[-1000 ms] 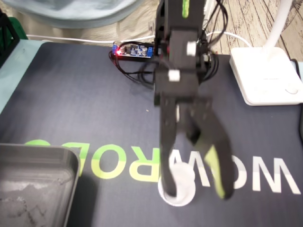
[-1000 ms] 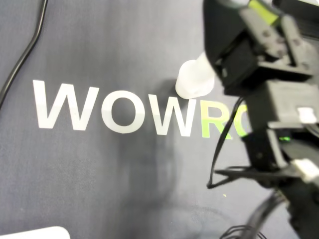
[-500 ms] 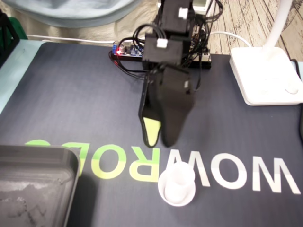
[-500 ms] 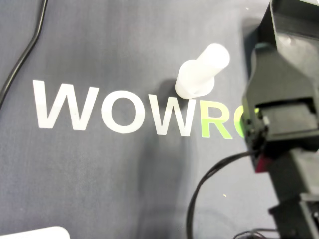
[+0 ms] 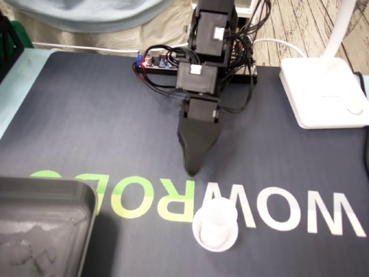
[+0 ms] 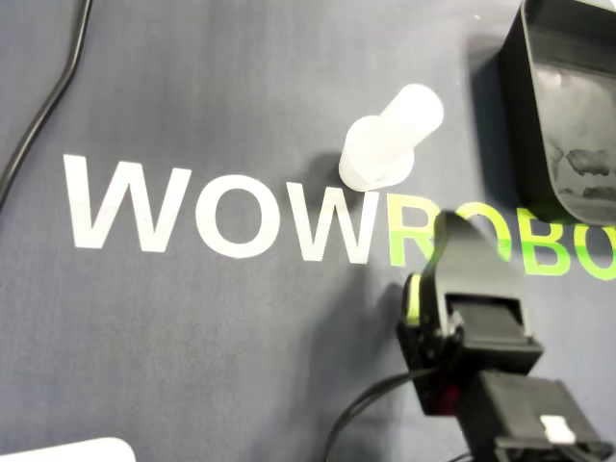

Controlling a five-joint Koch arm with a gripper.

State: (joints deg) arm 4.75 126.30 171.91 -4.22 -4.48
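Right by "WOWROBO" lettering (image 6: 214, 219), white peg (image 6: 390, 144)

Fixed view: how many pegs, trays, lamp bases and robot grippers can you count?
white peg: 1
grey tray: 1
white lamp base: 1
gripper: 1
Total: 4
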